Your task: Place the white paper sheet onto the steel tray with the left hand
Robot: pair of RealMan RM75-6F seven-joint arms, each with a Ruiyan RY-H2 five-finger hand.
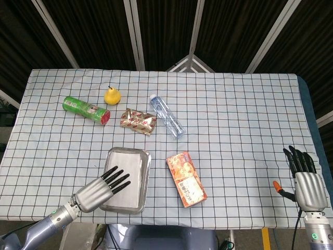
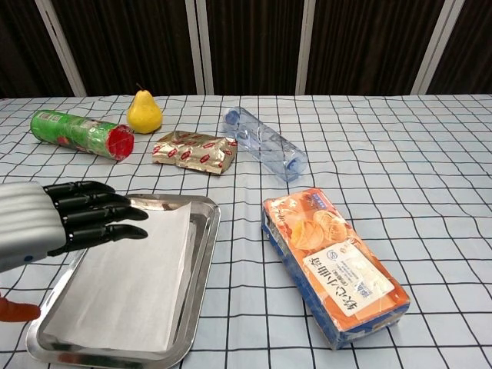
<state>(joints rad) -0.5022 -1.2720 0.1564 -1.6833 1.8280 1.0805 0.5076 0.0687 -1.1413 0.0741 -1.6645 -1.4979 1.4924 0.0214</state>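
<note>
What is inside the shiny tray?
A flat white paper sheet lies inside the shiny steel tray, covering most of its floor. Whatever might be under the sheet is hidden.

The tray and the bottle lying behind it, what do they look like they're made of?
The tray looks like polished steel: its raised rim is shiny and mirrors the surroundings. A matte white paper sheet lies in it. The bottle appears to be thin clear plastic, see-through with a bluish tint.

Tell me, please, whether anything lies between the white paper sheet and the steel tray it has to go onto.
Nothing visible does. The white paper sheet already lies flat inside the steel tray, with no object between them. The left hand hovers over the tray's left edge, fingers apart, holding nothing.
</note>
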